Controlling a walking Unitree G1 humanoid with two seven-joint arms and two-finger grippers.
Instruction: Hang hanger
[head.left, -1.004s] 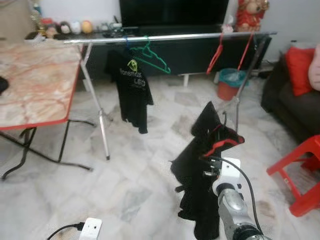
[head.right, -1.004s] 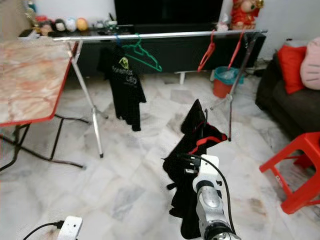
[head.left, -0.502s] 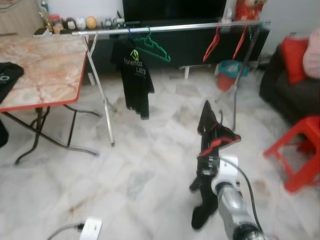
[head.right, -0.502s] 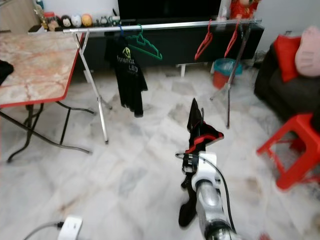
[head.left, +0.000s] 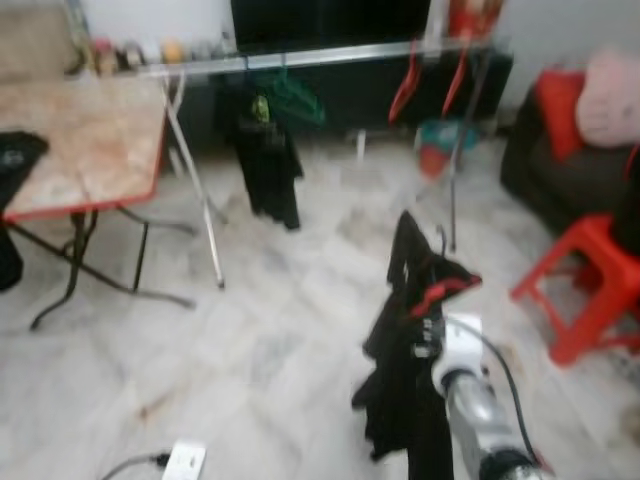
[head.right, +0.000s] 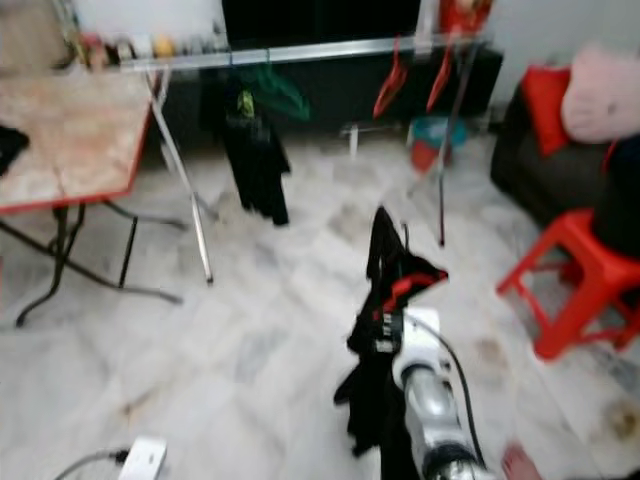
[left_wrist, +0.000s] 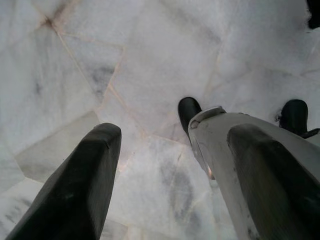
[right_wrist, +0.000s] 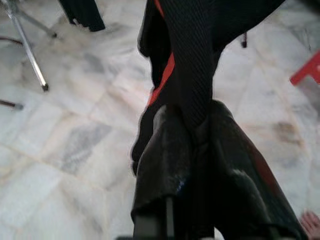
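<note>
Gripping a dark hanger (head.left: 441, 292) draped with a black garment (head.left: 405, 380), the right pincer (head.left: 432, 318) sits at about 5 o'clock in the blurred head views, raised above the pale marble floor (head.left: 250, 340). In the right wrist view its two black fingers (right_wrist: 165, 150) are pressed together on the dark cloth (right_wrist: 192, 75), with a strip of red showing beside them. The garment hangs down from the hanger and clear of the floor.

Toward 12 o'clock a metal clothes rail (head.left: 300, 58) spans the room. On it hang a black T-shirt (head.left: 268, 160) with a green hanger (head.left: 298, 100) just beside it at about 11 o'clock, and two empty red hangers (head.left: 405, 85) near 1 o'clock. Behind the rail's right leg stands a red bucket (head.left: 432, 150) with a teal lining; what is in it cannot be told through the blur.

A marble-patterned worktop (head.left: 70, 140) with a red edge stands at 10 o'clock, a dark item (head.left: 15, 155) lying on its near corner. A red plastic stool (head.left: 590, 290) is at 3 o'clock, by a dark sofa (head.left: 560, 170) with a red cushion (head.left: 558, 105).

The left pincer (left_wrist: 170, 165) hangs over the floor with its fingers spread apart and nothing between them.
</note>
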